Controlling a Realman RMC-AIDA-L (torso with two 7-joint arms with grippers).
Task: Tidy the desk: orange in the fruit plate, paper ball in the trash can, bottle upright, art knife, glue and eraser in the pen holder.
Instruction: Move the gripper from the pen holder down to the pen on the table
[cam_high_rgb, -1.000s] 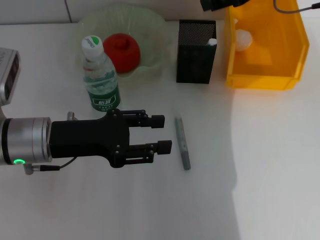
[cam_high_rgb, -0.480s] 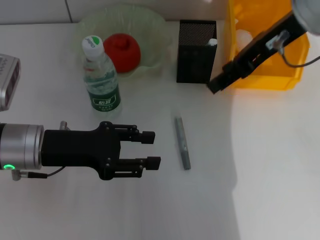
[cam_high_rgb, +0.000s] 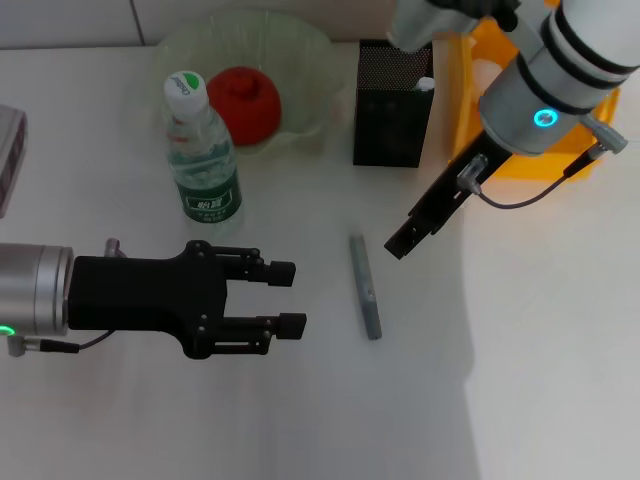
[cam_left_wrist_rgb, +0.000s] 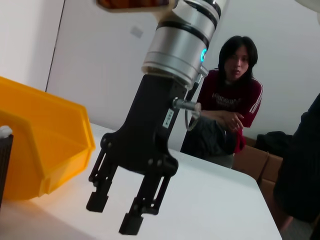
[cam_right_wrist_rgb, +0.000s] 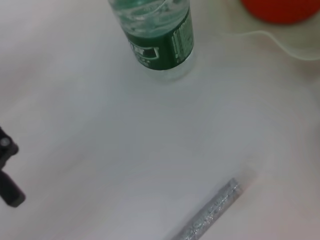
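Hovering over the desk (cam_high_rgb: 300, 420) at about eight o'clock in the head view, the left gripper (cam_high_rgb: 287, 297) points toward three o'clock with its jaws apart and nothing between them. The right gripper (cam_high_rgb: 397, 246) hangs at about two o'clock from centre, just beside the knife (cam_high_rgb: 365, 286); the left wrist view shows its jaws (cam_left_wrist_rgb: 115, 215) well parted and empty. The grey knife lies flat near centre, between the two grippers. The bottle (cam_high_rgb: 201, 150) stands upright at ten o'clock, just in front of the plate (cam_high_rgb: 300, 50), which holds the orange (cam_high_rgb: 243, 103). The holder (cam_high_rgb: 392, 103) stands at one o'clock with a white cap (cam_high_rgb: 424, 85) showing at its rim. The can (cam_high_rgb: 530, 90) sits at two o'clock beside the holder.
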